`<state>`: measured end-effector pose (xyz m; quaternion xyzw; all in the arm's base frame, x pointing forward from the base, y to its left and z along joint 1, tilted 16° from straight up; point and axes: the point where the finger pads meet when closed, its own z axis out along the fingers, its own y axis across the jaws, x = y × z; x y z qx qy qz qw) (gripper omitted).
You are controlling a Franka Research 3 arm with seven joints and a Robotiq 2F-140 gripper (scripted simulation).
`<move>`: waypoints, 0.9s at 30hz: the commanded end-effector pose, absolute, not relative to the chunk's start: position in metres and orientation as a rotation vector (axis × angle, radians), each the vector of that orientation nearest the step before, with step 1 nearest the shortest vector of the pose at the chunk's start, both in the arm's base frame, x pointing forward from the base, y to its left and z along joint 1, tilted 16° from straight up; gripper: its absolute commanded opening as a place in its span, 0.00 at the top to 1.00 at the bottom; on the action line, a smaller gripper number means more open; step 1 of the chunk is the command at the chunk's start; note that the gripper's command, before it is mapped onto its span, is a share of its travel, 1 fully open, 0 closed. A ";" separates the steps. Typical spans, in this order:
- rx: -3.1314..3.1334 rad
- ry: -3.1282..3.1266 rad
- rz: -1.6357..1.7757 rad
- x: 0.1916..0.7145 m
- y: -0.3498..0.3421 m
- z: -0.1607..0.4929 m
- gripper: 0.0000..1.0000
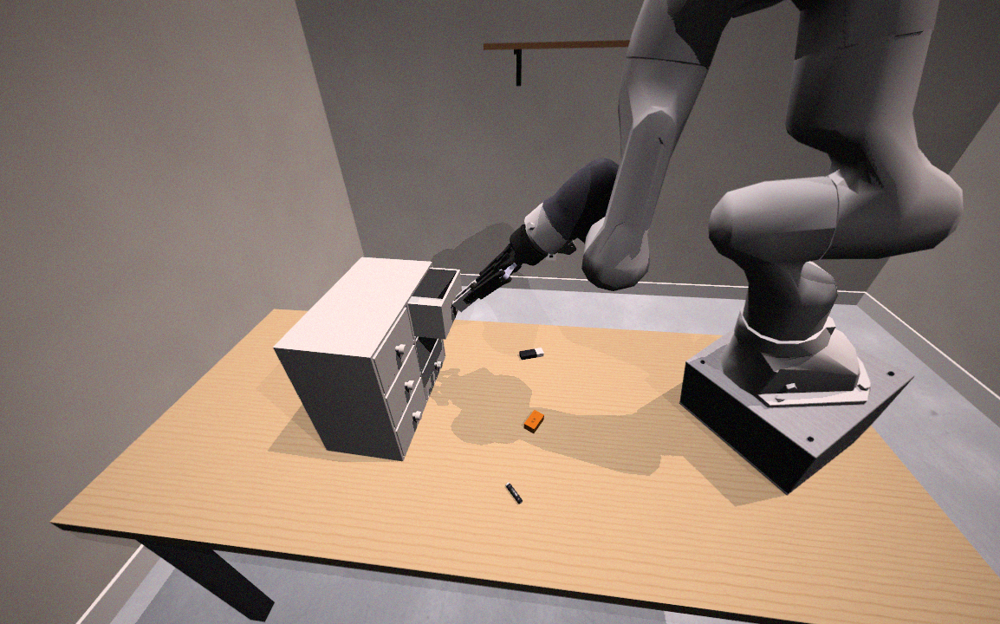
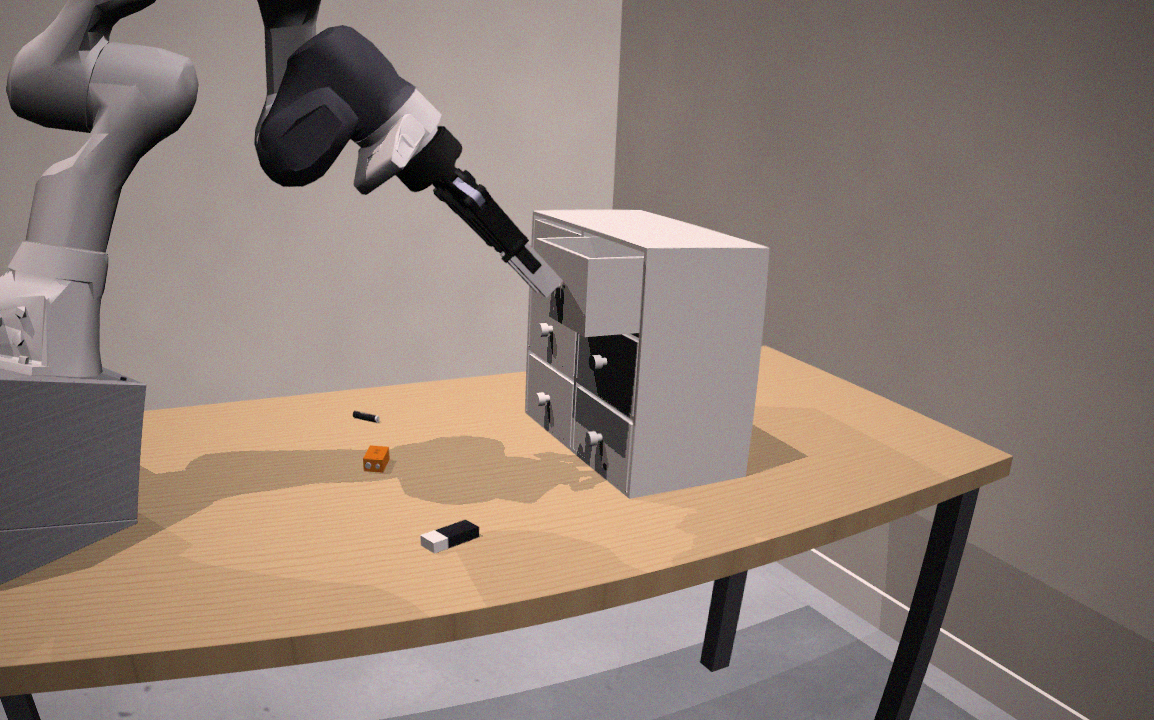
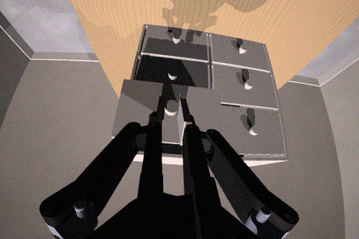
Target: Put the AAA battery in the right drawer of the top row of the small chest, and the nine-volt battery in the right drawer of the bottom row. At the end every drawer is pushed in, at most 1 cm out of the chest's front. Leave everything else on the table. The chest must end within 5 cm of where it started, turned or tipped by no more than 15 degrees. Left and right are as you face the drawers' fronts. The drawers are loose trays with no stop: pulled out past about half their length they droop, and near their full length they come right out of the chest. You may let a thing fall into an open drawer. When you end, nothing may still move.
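Observation:
The small white chest stands on the wooden table, drawer fronts towards the arm. Its top-row right drawer is pulled part way out and looks empty. My gripper is at that drawer's front. In the wrist view its fingers stand narrowly to either side of the white knob with small gaps, so it is slightly open. The AAA battery lies on the table near the front edge. The orange nine-volt battery lies on the table in front of the chest. The other drawers are pushed in.
A black and white block lies on the table between the chest and the robot base. The chest stands near the table's left edge. A wall is close behind the chest.

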<state>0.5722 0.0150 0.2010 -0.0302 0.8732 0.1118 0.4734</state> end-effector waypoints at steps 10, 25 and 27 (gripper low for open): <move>-0.081 2.136 0.272 0.571 0.016 0.201 0.80; -0.081 2.136 0.272 0.533 0.011 0.193 0.80; -0.081 2.136 0.272 0.530 0.011 0.192 0.80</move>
